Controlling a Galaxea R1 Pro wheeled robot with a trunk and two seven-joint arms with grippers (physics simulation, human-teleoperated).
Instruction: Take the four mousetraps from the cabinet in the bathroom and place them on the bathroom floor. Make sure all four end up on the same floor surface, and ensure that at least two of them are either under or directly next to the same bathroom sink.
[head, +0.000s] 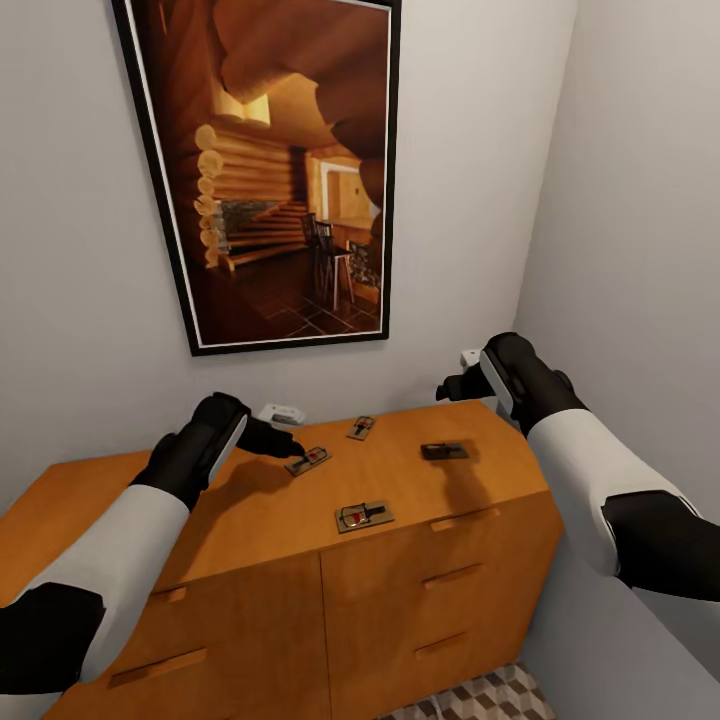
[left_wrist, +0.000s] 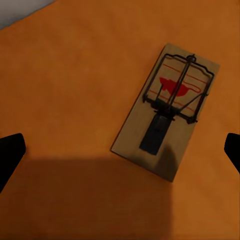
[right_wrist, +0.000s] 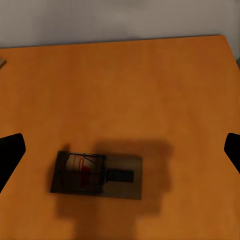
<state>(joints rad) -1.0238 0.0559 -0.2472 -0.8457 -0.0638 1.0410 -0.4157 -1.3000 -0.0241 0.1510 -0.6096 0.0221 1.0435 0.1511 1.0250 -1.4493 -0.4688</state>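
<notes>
All four traps lying on cabinet (head: 250, 520) top, none on floor (head: 490, 700) yet. Left gripper (head: 290, 447) hovering wide open over left trap (head: 308, 460); right gripper (head: 447, 388) hanging open, empty, above right trap (head: 444, 451). Everything left to do.

Head view: taken from above and behind both arms, looking forward and down onto the cabinet (head: 250, 520) top, the wall and framed picture (head: 270, 170) behind; a strip of bathroom floor (head: 480, 700) is caught at the lower edge. Four mousetraps are seen from moderate distance.

Left wrist view: aimed nearly straight down at the cabinet top (left_wrist: 65, 90), close in; one mousetrap (left_wrist: 167, 107) is framed between the dark fingertips (left_wrist: 10, 155). The same trap is seen in the head view beside the left gripper (head: 295, 450).

Right wrist view: angled down from somewhat farther off; a shaded trap (right_wrist: 97, 175) and the wall edge are taken in. That trap is shared with the head view (head: 445, 451)
</notes>
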